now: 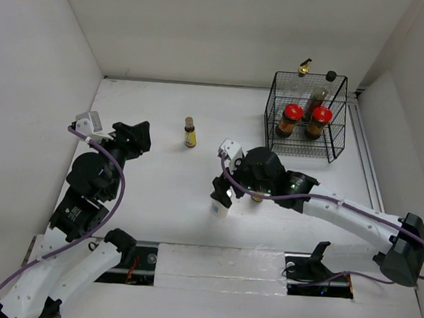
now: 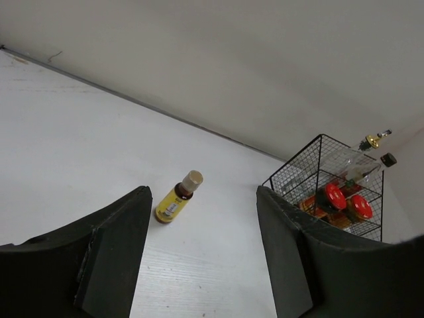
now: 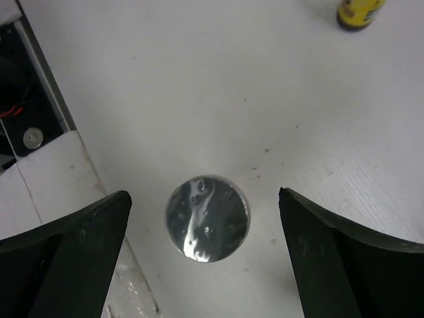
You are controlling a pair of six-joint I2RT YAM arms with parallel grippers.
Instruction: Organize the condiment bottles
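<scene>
Well left of the basket point(image 1: 272, 105), toward the near bench point(image 1: 159, 184) edge, the silver-lidded jar point(image 3: 207, 217) is straddled, untouched, by the right gripper point(image 3: 203, 192), spread wide. Open room is left round it. The left gripper point(image 2: 202, 199) is held wide, empty. A yellow bottle point(image 3: 358, 13) is cut off by the frame.

Left pincer point(image 2: 202, 199), right pincer point(image 3: 203, 195), both agape

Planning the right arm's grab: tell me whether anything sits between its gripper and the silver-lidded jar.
Nothing visible does. The right gripper hangs open straight above the silver-lidded jar, whose lid shows whole between the two fingers, with bare table around it. The small yellow bottle stands off to one side, outside the gap.
</scene>
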